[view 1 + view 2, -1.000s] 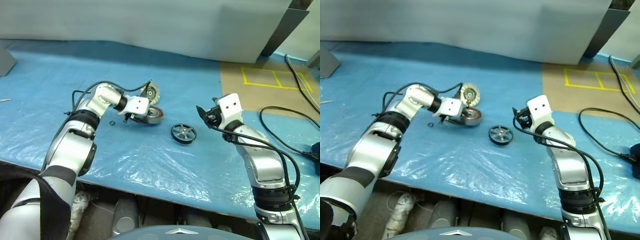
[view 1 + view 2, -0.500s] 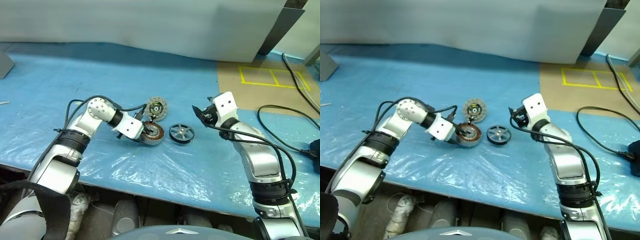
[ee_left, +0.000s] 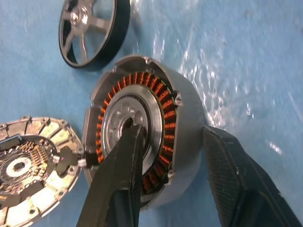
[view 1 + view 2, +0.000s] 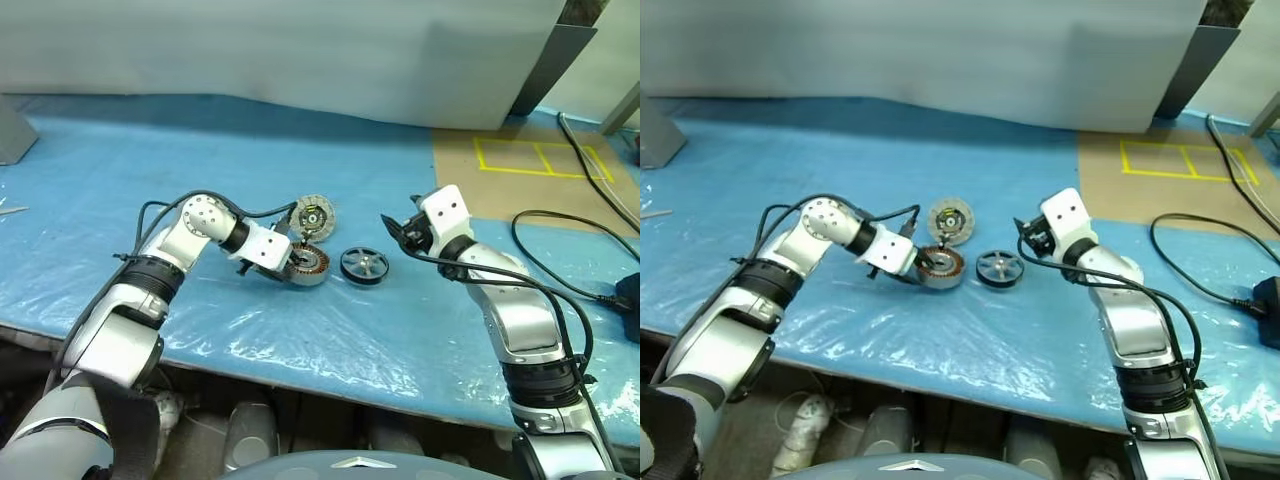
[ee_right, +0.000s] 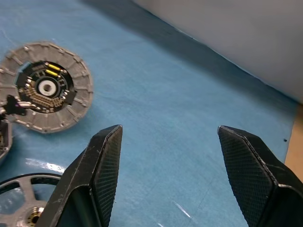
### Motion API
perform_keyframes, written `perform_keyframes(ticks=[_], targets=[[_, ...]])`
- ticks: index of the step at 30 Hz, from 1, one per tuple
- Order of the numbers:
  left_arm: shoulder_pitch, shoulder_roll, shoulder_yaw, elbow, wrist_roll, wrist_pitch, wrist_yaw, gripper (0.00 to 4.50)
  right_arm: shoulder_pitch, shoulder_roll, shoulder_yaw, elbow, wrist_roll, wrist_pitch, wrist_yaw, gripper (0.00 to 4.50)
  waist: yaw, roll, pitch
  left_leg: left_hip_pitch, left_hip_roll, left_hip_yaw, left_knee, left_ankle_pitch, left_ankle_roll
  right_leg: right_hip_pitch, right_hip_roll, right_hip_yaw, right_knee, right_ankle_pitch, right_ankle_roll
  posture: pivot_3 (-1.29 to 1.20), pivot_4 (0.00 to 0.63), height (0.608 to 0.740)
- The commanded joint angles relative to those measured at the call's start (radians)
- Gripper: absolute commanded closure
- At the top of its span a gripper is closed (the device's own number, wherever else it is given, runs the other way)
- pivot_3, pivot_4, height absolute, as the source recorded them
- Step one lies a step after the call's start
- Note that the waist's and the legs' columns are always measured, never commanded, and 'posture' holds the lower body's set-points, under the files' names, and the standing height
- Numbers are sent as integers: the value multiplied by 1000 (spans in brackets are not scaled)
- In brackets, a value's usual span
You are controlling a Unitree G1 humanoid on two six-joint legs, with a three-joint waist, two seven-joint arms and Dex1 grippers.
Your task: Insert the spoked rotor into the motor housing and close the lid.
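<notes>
**Housing set down, open face up**

Tilted on edge a second ago, the motor housing [image 3: 142,127] now sits mid-worktop, windings up, axis near vertical. The left fingers [image 3: 120,189] clamp its wall. The spoked rotor [image 4: 364,265] lies flat just beside it, ready for insertion; the right fingers [image 5: 106,165] gape wide, empty.

My left arm bends in from the left of the frame, its gripper [image 3: 170,189] tilted downward with the jaws clamped on what it holds. My right gripper [image 5: 177,175], right of centre, sits about level, jaws spread wide.
</notes>
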Motion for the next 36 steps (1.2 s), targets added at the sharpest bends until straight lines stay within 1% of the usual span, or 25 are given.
perform_keyframes(ticks=[1,2,4,5,7,13,15,16,20,23,26,28,30,32,34,36], targets=[[64,12,-67,39,21,89,-97,2240,-28,0,0,-10,3,-32,4,1123,-1,1,-1,-2,0,0,0,0,0,-2,1,0,0,0,0,0,150,740],[66,19,-67,37,23,82,-92,2002,-29,1,3,-8,2,-34,6,1123,-2,3,-2,-5,-1,0,-1,0,0,-5,1,-1,0,2,3,0,150,740],[77,24,-57,31,32,81,-56,1333,-31,2,9,-3,0,-39,8,1123,0,3,-2,-11,-3,0,-2,0,0,-11,2,-1,1,2,4,0,150,740],[85,33,-56,21,20,99,-77,1051,-32,2,9,1,0,-42,9,1123,0,3,-2,-15,-1,-1,0,0,0,-12,5,-3,1,2,4,0,150,740],[94,56,-56,16,8,103,-113,1051,-36,2,11,11,-2,-47,9,1123,-1,3,-2,-15,1,-1,0,0,0,-13,7,-4,1,2,3,0,150,740],[115,120,-30,11,-22,93,-132,1051,-41,4,14,17,17,-53,28,1123,-16,3,-2,-11,2,0,0,0,0,-13,7,0,1,0,-1,0,150,740],[137,147,-5,-28,-89,140,-139,1051,-30,-4,20,-17,55,-47,80,1123,-26,3,-2,-11,2,0,0,0,0,-13,8,1,1,0,-1,0,150,740],[148,154,10,-45,-120,159,-142,1051,-26,-6,21,-33,73,-41,102,1123,-31,3,-2,-12,2,0,0,0,0,-15,8,1,1,1,1,0,150,740],[196,157,111,-131,-260,267,-133,1051,-6,-44,46,-67,119,-31,205,1123,-37,3,-2,-18,8,0,0,0,-2,-21,17,1,2,3,0,0,150,740],[257,167,173,-260,-340,403,-96,1051,0,-82,81,-70,135,-22,273,1123,-37,2,-2,-22,11,-1,1,-2,-4,-23,20,0,2,2,-2,0,150,740],[358,196,228,-411,-409,514,-57,1051,-6,-117,112,-64,138,-14,331,1123,-34,2,-1,-27,13,-1,4,-2,-5,-26,21,-1,2,2,-2,0,150,740],[439,226,264,-517,-457,600,-30,1051,-29,-133,124,-45,141,-11,360,1123,-32,1,-1,-29,13,-2,6,-3,-5,-27,21,-2,2,2,-2,0,150,740],[513,242,294,-576,-478,627,1,1051,-79,-147,145,3,129,-26,397,1123,-34,1,0,-28,14,-2,6,-3,-5,-27,21,-2,3,2,-3,0,150,740],[553,245,313,-607,-492,649,29,1051,-119,-158,159,41,120,-46,426,1123,-32,2,0,-27,14,-1,6,-3,-5,-26,21,-2,4,3,-4,0,150,740],[575,243,341,-619,-552,758,56,1051,-182,-175,175,112,107,-74,472,1123,-28,2,1,-27,15,-1,9,-3,-5,-26,21,-2,5,3,-4,0,150,740],[605,243,368,-621,-591,811,71,1051,-244,-193,204,194,88,-111,531,1123,-28,1,1,-26,15,0,12,-2,-4,-26,20,-2,7,1,-8,0,150,740]])
